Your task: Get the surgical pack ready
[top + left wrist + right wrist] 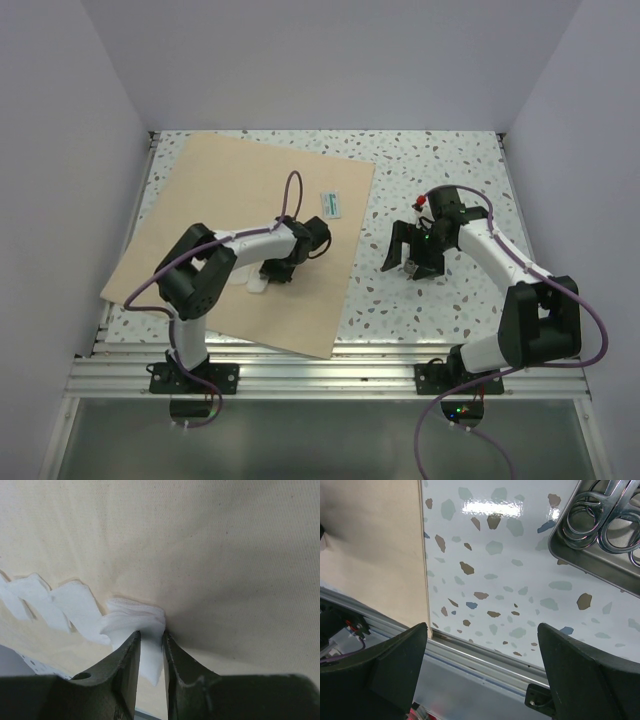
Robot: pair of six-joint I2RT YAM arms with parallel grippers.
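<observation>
Two grippers: the left part open around gauze, the right spread wide

Start at your left. The tan wrap sheet (230, 190) lies flat and unfolded over the left part of the speckled tabletop (440, 160), turned a little so that one corner points toward the near rail (330, 365). Your left gripper (151, 639) is down over the near half of that sheet. Its fingers (125, 670) are drawn close together but do not yet pinch the folded wad of white gauze (137, 620) between their tips, with the gauze pressed against the cloth. To its left in the left wrist view, loose gauze squares (75, 607) lie in an overlapping row on the sheet. From above you see them only as a white patch just beside the gripper. Further right, a small white packet (331, 204) with green print lies flat on the sheet near its right edge, well apart from the gauze.

Now your right arm. The right gripper (408, 262) hangs over bare tabletop, to the right of the sheet. Its fingers (385, 670) stand wide apart with nothing between them. In the right wrist view the sheet's straight edge runs down the left side, and the steel tray (600, 560) sits at the upper right on the tabletop, off the sheet. Scissors (600, 515) lie inside the tray. You see only their ring handles, so you cannot tell how many instruments are there
</observation>
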